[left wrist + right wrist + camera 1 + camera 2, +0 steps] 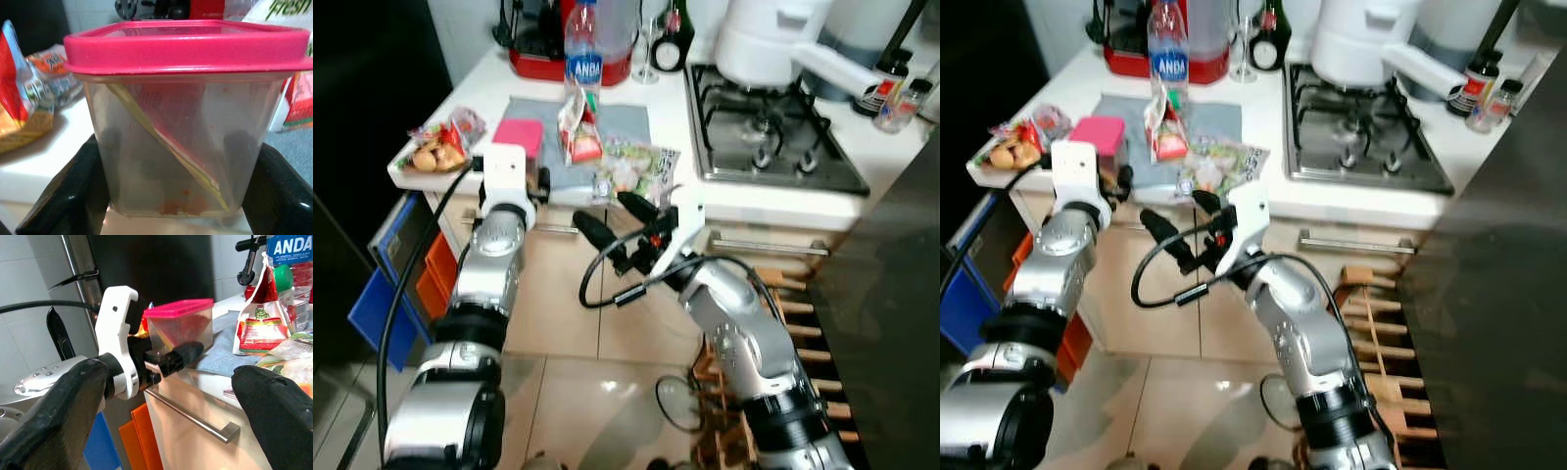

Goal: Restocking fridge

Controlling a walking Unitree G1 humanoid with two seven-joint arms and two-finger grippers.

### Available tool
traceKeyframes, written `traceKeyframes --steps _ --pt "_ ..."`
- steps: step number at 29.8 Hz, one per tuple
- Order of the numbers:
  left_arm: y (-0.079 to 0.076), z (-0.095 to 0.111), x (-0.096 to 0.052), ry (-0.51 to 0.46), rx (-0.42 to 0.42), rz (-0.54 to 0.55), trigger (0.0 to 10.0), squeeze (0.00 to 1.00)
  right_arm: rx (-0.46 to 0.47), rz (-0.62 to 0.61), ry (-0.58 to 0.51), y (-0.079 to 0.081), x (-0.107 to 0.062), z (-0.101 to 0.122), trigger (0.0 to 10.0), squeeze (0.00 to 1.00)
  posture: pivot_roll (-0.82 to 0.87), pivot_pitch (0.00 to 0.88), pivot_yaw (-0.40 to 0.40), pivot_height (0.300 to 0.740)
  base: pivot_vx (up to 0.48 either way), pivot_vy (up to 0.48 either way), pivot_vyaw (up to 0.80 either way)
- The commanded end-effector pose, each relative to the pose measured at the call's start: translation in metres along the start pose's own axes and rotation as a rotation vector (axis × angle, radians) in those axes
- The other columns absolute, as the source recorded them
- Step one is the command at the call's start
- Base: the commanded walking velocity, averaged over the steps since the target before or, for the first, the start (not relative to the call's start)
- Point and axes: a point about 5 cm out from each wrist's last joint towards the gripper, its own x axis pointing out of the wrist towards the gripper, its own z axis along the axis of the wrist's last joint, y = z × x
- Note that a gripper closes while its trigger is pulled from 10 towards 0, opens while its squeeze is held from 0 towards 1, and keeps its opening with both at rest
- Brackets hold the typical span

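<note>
1. So far, the restocking looks barely begun: as far as these views go, every grocery item sits on the white counter [636,201] or just above its edge, so I judge nothing has reached the fridge.
2. The left gripper [171,357] is clenched on a clear container with a pink lid [188,46], one black finger on each side wall. The tub is at the counter's front edge, next to the grey cloth [622,122]. Whether it rests on the counter or is already lifted, I cannot tell.
3. Inside the tub a flat, reddish packet leans diagonally; its print is too blurred to read.
4. The right gripper [617,220] hangs just in front of the counter edge, higher than the counter top, fingers spread wide and holding nothing.
5. Left to move, by my reading: the water bottle [582,49], a red-and-white pouch [578,132], a clear bag of green produce [636,166], and snack packets [440,142] at the counter's far left corner.
6. Readable writing: the bottle's blue label shows "ANDA". The pouch reads something like "fresh" in green in the wrist views. Other print is too small to make out.
7. A gas hob [769,132] and a white appliance [769,39] stand to the right, well apart from the groceries.
</note>
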Motion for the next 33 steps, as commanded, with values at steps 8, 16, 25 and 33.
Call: traceKeyframes --steps 8,16,25,33 --pt "-0.004 0.034 -0.007 -0.189 0.003 -0.082 0.0 0.00 -0.017 -0.047 -0.008 -0.010 -0.002 0.004 10.0 0.00 0.00 0.000 -0.016 0.740 0.000 0.000 0.00" --pt "-0.005 0.058 -0.036 -0.349 0.018 -0.116 0.0 0.00 -0.055 -0.144 -0.049 -0.022 0.002 0.007 10.0 0.00 0.01 0.000 0.005 0.740 0.000 0.000 0.00" --pt "-0.011 0.070 -0.084 -0.545 0.102 -0.108 0.0 0.00 -0.354 -0.571 -0.314 -0.061 -0.021 0.055 10.0 0.00 0.03 0.000 -0.035 0.740 0.000 0.000 0.00" --pt "-0.015 0.053 -0.082 -0.425 0.057 -0.085 10.0 0.00 -0.388 -0.789 -0.218 -0.082 -0.056 0.026 10.0 0.00 0.04 0.000 -0.051 0.740 0.000 0.000 0.00"
